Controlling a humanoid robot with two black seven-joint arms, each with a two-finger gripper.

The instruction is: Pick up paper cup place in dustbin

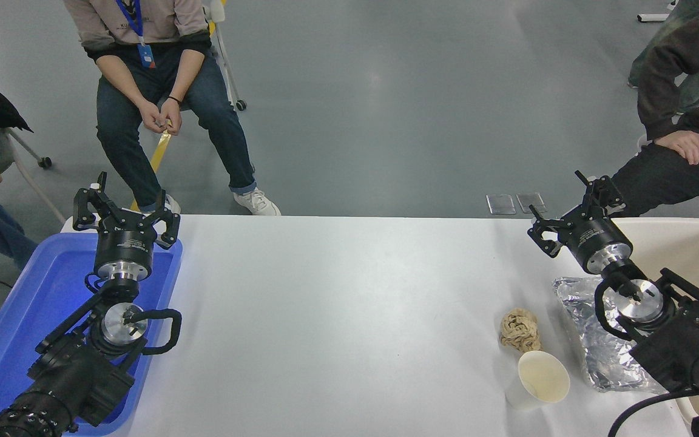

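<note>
The paper cup (537,379) stands upright on the white table (337,315) near the front right, its cream inside showing. The cream dustbin (689,249) sits at the table's right edge, partly hidden behind my right arm. My right gripper (568,209) is open and empty, raised near the table's far right edge, well behind the cup. My left gripper (125,209) is open and empty, parked over the blue tray at the left.
A crumpled brown paper ball (520,329) lies just behind the cup. Crumpled silver foil (598,340) lies to the cup's right, under my right arm. A blue plastic tray (28,315) stands at the left edge. People sit beyond the table at far left and far right.
</note>
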